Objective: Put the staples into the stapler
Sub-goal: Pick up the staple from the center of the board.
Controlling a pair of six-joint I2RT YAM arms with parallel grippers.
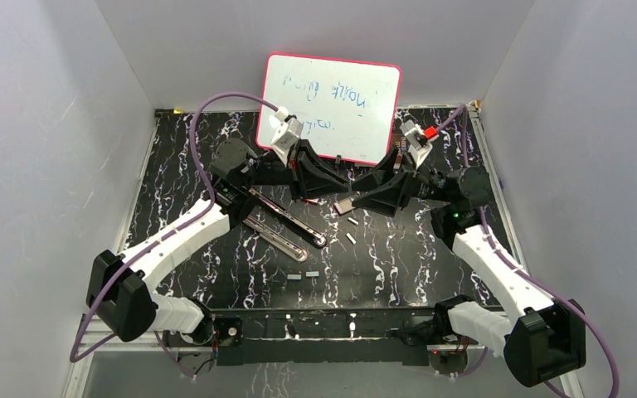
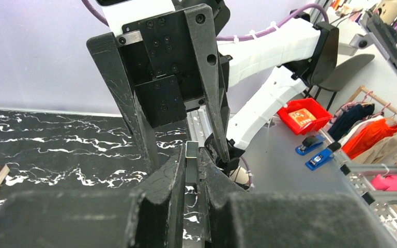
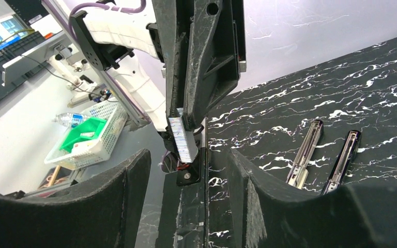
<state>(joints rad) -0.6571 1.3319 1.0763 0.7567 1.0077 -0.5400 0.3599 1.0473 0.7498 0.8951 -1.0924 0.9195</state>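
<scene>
- Left wrist view: we find the left tool [image 2: 191, 173] clamped on one staple strip [image 2: 191, 154]. The strip stands upright between the pads, with its upper end clear of them.
- We judge that the strip is held end-up so the other arm can take a fresh hold on the exposed part.
- Right wrist view: the right tool [image 3: 186, 165] has its fingers well apart and holds nothing. The gap between them is lined up on the strip. We cannot tell whether either finger touches it.
- We read this as a handover or regrip that is not yet completed.
- The right wrist view shows the ridged broad face of the strip. The left wrist view sees only its narrow end.
- The right wrist view also shows the stapler [image 3: 304, 155] lying opened on the desk [image 3: 372, 77]. Its two halves are splayed and the shiny rail faces up, well apart from the held strip.
- We judge that the stapler is laid open so the rail is ready to receive a strip from above.
- Only the top external view gives the layout. Both tools meet above the middle of the desk, beyond the stapler's free ends.
- Several loose strips [image 1: 354, 221] lie on the desk nearby.
- The grip itself is too small to confirm in the top external view.
</scene>
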